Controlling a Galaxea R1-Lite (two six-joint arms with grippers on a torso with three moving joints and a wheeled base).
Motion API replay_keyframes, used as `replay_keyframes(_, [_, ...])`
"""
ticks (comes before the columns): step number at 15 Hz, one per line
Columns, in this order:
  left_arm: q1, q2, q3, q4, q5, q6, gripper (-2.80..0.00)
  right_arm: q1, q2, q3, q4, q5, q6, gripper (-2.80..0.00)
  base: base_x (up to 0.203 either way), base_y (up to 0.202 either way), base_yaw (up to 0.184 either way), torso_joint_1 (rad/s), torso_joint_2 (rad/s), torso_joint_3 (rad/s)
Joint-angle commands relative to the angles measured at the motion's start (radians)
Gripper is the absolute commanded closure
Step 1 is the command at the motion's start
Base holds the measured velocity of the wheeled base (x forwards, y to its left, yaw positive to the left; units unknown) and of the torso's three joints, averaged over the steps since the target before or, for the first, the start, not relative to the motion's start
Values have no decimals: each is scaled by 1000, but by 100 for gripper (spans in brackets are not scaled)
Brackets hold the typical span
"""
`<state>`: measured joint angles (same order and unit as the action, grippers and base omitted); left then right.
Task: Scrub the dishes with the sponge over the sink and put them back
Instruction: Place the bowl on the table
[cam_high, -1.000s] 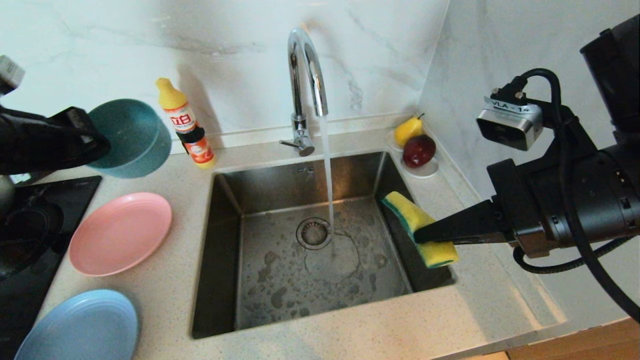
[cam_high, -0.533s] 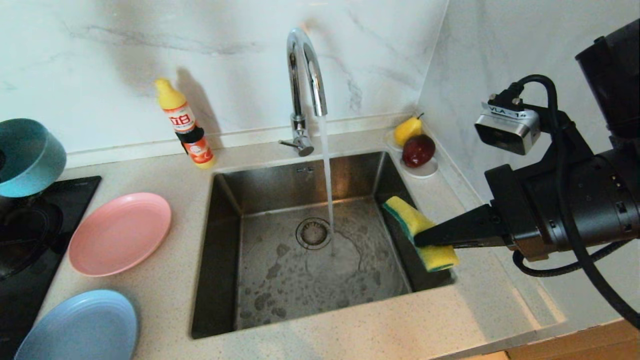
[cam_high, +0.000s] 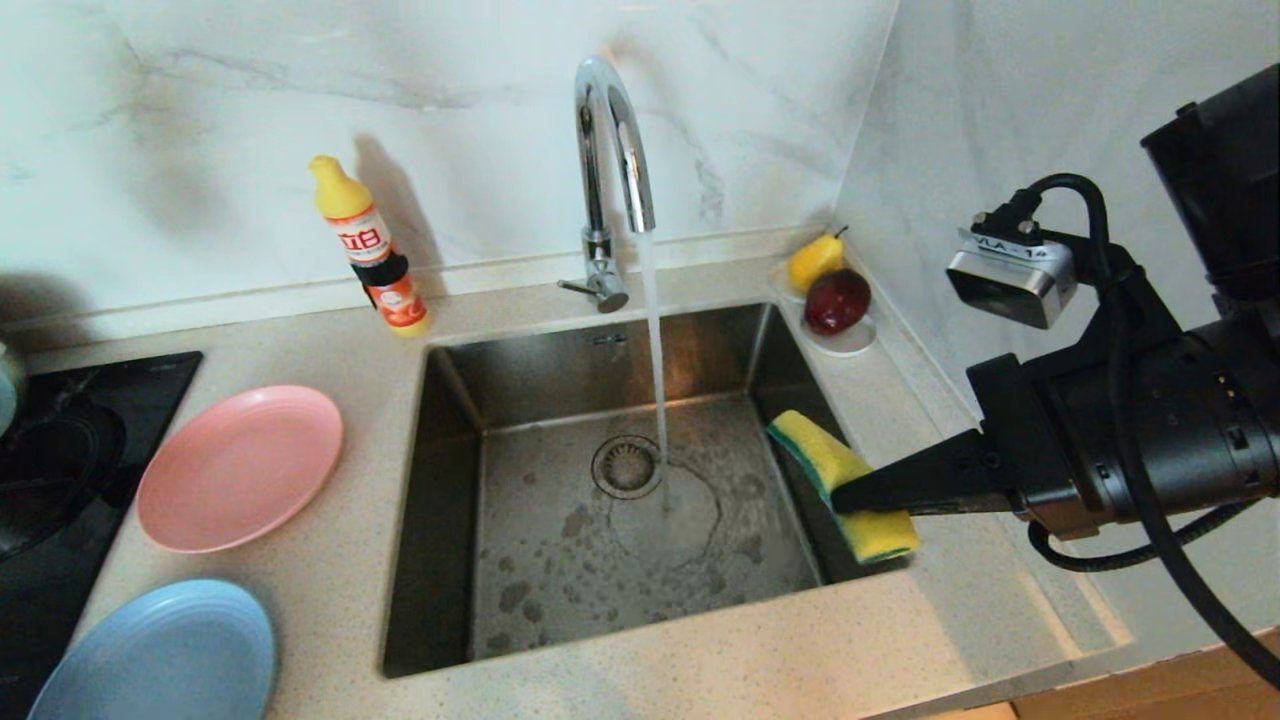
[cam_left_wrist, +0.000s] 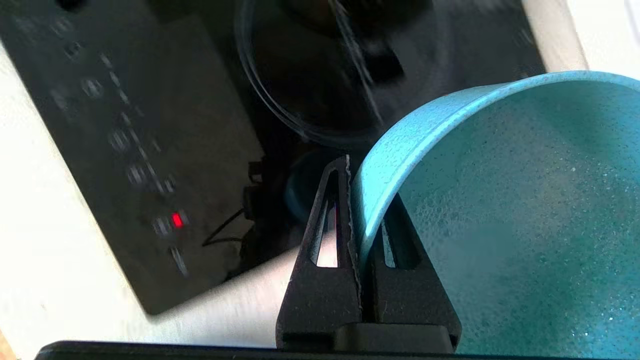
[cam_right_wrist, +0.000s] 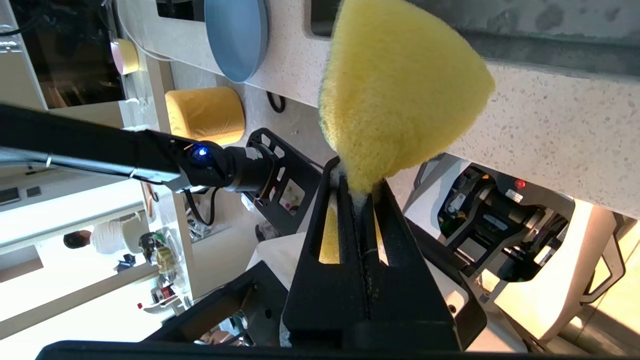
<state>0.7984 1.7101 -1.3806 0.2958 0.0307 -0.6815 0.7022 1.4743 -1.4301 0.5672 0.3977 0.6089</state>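
My left gripper (cam_left_wrist: 364, 192) is shut on the rim of the teal bowl (cam_left_wrist: 500, 210), holding it above the black hob; both are out of the head view. Over the right side of the sink (cam_high: 600, 570), my right gripper (cam_high: 842, 492) is shut on the yellow sponge (cam_high: 825, 455) with its green layer. In the right wrist view the sponge (cam_right_wrist: 400, 85) sticks out past that gripper (cam_right_wrist: 357, 187). Water runs from the chrome tap (cam_high: 610, 130) into the basin. The pink plate (cam_high: 240, 468) and the light-blue plate (cam_high: 160, 655) lie on the counter left of the sink.
A yellow-capped soap bottle (cam_high: 370, 245) stands behind the sink's left corner. A white saucer (cam_high: 850, 345) with a pear and a red apple sits in the back right corner. The black hob (cam_high: 60, 480) with a pot fills the counter's left end.
My left arm has swung left with the teal bowl, out of the head view. The right gripper with the sponge has stayed almost still.
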Motion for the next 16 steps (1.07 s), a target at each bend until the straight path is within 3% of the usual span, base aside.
replay_keyframes(1, [34, 94, -6, -27, 3, -4, 0, 0, -3, 5, 2, 3, 3, 0, 0, 0, 0, 0, 0, 0])
replay_keyframes(5, [84, 205, -11, -103, 7, -2, 0, 0, 3, 2, 2, 3, 3, 0, 0, 0, 0, 0, 0, 0])
replay_keyframes(12, [149, 334, -59, -140, -8, -3, 0, 1, -6, 6, 2, 3, 5, 0, 0, 0, 0, 0, 0, 0])
replay_keyframes(16, [188, 370, -81, -149, -116, -3, 0, 2, -3, 5, 2, 3, 5, 0, 0, 0, 0, 0, 0, 0])
